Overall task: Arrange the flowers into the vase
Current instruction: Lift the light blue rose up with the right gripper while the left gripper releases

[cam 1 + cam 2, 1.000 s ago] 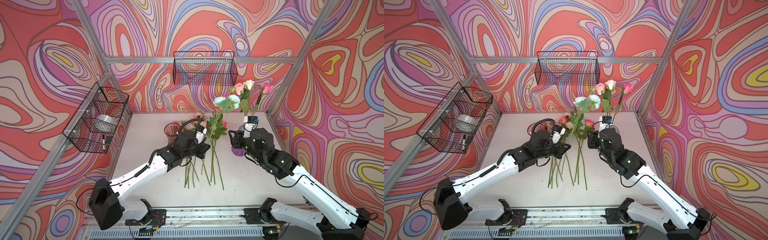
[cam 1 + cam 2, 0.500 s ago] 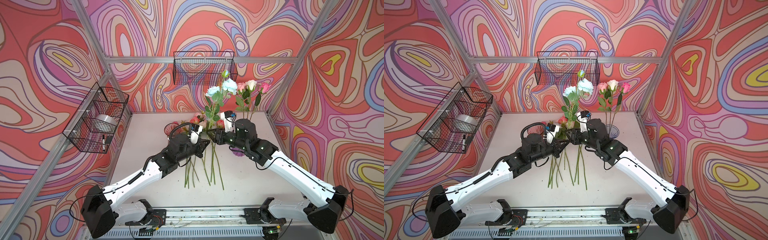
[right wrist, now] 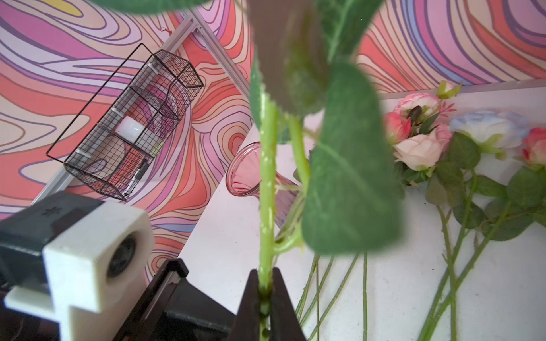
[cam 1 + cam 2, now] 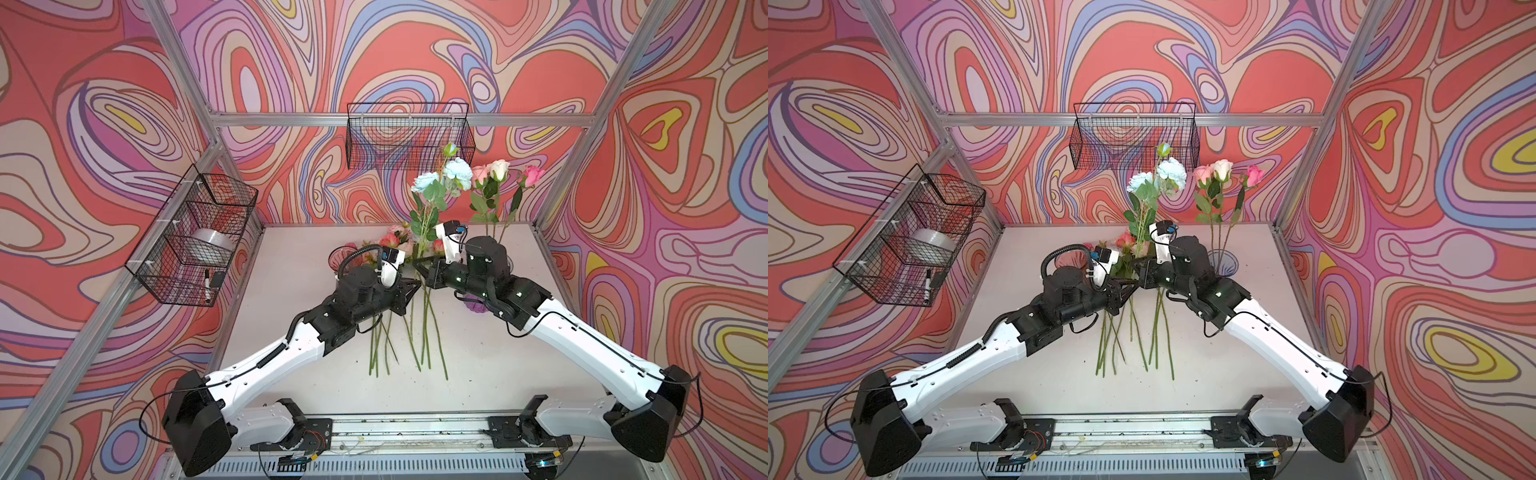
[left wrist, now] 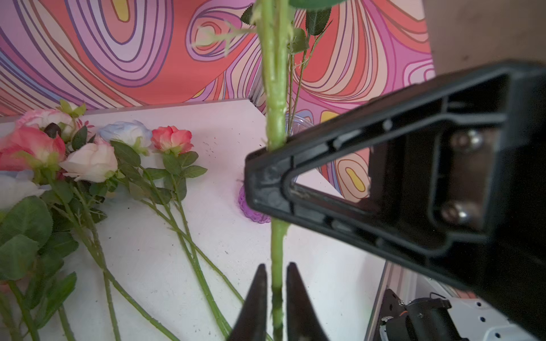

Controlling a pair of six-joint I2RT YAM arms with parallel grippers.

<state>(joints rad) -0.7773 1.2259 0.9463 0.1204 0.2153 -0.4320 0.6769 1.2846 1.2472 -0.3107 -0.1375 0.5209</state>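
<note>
At centre we are passing a blue flower, right gripper clamping, left gripper narrowly parted; vase seemingly holding three, more flowers waiting.

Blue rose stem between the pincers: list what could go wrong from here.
1. Only the right pincer clamps the blue rose stem; the left pincer stands open, so the tall leafy top may pivot.
2. Its leaves may snag the roses already in the purple vase.
</note>
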